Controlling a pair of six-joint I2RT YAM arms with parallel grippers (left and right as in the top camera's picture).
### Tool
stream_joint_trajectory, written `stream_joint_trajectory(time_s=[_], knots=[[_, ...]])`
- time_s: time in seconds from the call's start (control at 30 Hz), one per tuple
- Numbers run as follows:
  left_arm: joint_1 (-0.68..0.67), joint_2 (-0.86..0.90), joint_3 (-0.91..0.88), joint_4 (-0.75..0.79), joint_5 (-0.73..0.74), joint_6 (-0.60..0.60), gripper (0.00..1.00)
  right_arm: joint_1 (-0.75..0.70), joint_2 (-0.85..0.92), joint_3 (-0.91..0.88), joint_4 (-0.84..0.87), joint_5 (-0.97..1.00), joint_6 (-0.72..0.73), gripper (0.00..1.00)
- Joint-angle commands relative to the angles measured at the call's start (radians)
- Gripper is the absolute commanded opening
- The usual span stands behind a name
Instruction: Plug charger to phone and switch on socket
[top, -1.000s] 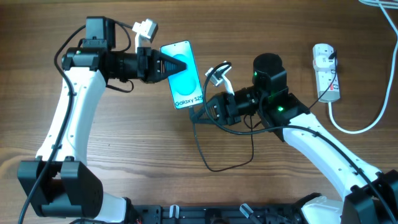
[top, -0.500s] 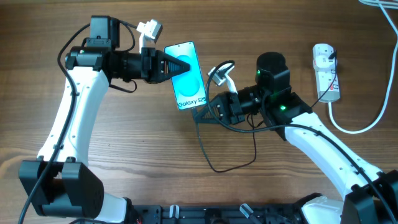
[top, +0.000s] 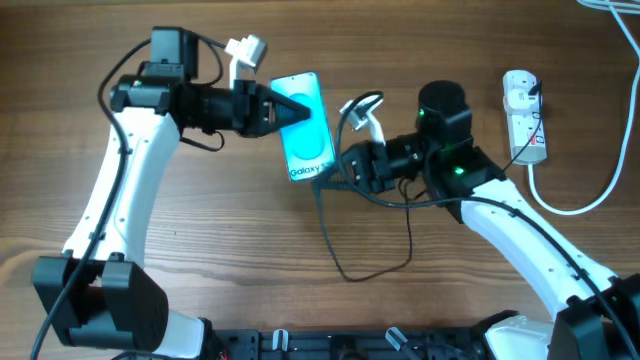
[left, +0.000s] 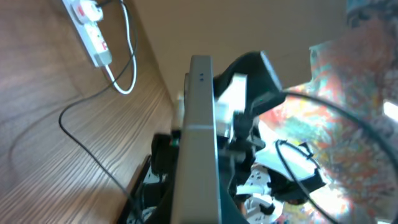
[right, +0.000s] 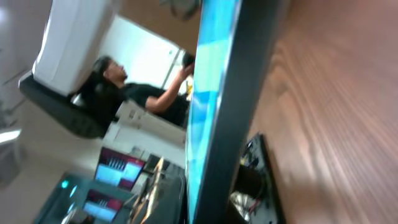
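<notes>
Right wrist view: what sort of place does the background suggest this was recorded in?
Probably an indoor robotics lab or office. Behind the phone, a person and lit monitors show in a bright room. The overhead view shows a wooden table with a socket on it.

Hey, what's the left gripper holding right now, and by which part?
The left gripper holds the turquoise-screened rectangular smartphone, clamped at its upper part, reaching in over the left long edge.

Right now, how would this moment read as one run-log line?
left gripper: holds phone | right gripper: holds charger at phone's lower end | plug seated: cannot tell | socket: untouched
</notes>
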Motion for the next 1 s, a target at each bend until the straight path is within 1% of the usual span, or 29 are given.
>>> stream_joint_trajectory(time_s=[0.0, 0.1, 0.2, 0.23, 0.27, 0.3, 0.37, 0.43, 0.47, 0.63, 0.73, 0.97], knots=[[-0.048, -0.035, -0.015, -0.024, 0.034, 0.0, 0.04, -0.036, 0.013, 0.032, 0.013, 0.169, -0.002, 0.18], [-0.048, -0.035, -0.015, -0.024, 0.011, 0.0, 0.04, -0.036, 0.013, 0.032, 0.008, 0.157, -0.004, 0.23], [-0.048, -0.035, -0.015, -0.024, -0.053, -0.001, 0.04, -0.036, 0.013, 0.032, -0.007, 0.154, -0.013, 0.29], [-0.048, -0.035, -0.015, -0.025, -0.104, -0.001, 0.04, -0.036, 0.013, 0.032, -0.007, 0.154, -0.016, 0.34], [-0.048, -0.035, -0.015, -0.026, -0.152, -0.005, 0.04, -0.037, 0.013, 0.032, -0.007, 0.155, -0.021, 0.37], [-0.048, -0.035, -0.015, -0.029, -0.209, -0.005, 0.04, -0.037, 0.013, 0.032, -0.012, 0.155, -0.036, 0.45], [-0.048, -0.035, -0.015, -0.042, -0.288, -0.005, 0.04, -0.037, 0.013, 0.032, -0.032, 0.172, -0.039, 0.5], [-0.048, -0.035, -0.015, -0.069, -0.391, -0.005, 0.04, -0.037, 0.013, 0.032, -0.079, 0.206, -0.069, 0.58], [-0.048, -0.034, -0.015, -0.079, -0.421, -0.005, 0.04, -0.036, 0.013, 0.032, -0.11, 0.225, -0.085, 0.61], [-0.049, -0.01, -0.033, -0.093, -0.507, -0.005, 0.04, -0.036, 0.013, 0.032, -0.303, 0.389, -0.175, 0.65], [-0.053, 0.047, -0.037, -0.092, -0.51, -0.005, 0.04, -0.036, 0.013, 0.032, -0.408, 0.468, -0.22, 0.7], [-0.059, 0.175, -0.038, -0.086, -0.52, -0.005, 0.04, -0.036, 0.013, 0.032, -0.486, 0.522, -0.248, 0.71]])
